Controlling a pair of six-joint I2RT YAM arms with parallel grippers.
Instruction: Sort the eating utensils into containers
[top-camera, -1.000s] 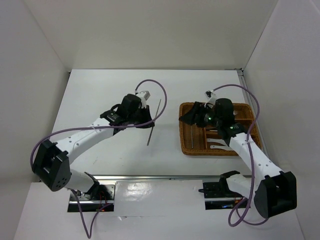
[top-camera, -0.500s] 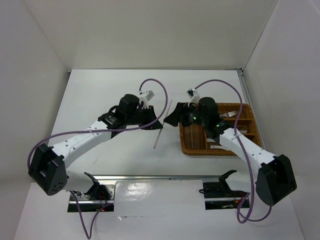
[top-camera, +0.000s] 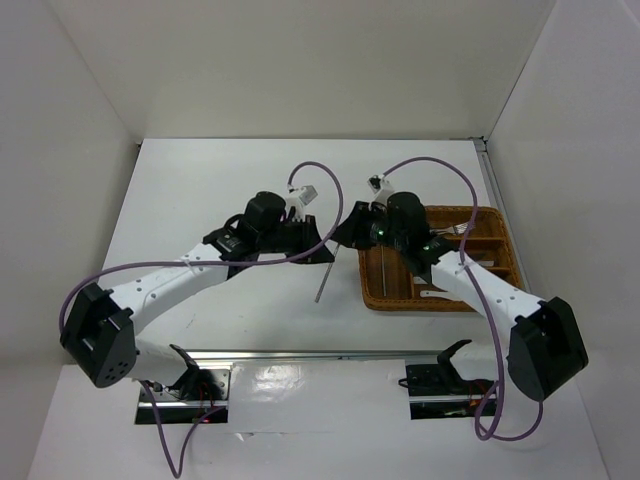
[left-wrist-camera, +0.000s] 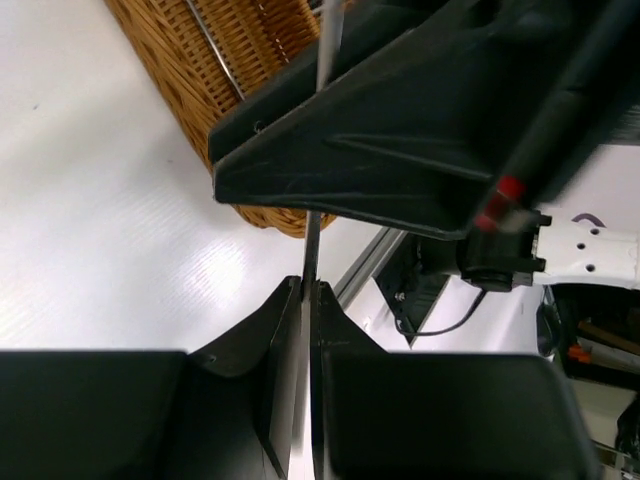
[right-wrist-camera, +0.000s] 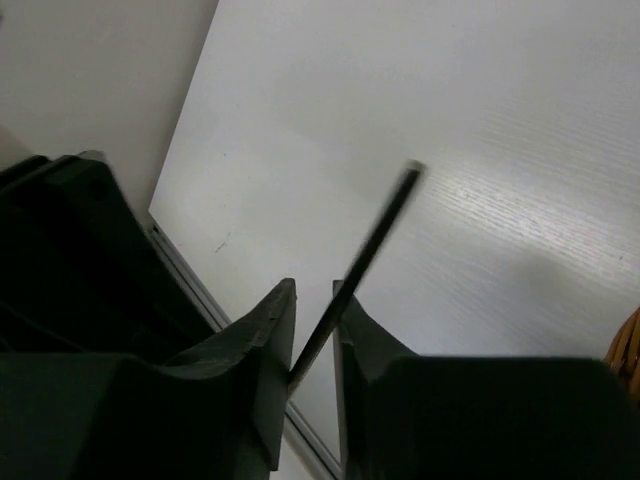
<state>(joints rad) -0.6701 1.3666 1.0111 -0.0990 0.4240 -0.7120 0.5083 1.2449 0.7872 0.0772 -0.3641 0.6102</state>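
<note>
Your right gripper (right-wrist-camera: 315, 300) has come over from the wicker tray (top-camera: 420, 304) and narrows around the chopstick (top-camera: 327, 277) (whether it grips already, I cannot tell). Your left gripper (left-wrist-camera: 308, 287) holds the stick clamped in the air just beside the tray, so a handover begins.

top camera sits high at the near side, looking down over the whole table (top-camera: 200, 200). left wrist camera's in tight, peering past its fingers (left-wrist-camera: 250, 340) at the tray (left-wrist-camera: 230, 60) corner. right wrist, just as close, faces bare table. all three catch the thin stick (top-camera: 324, 282).
</note>
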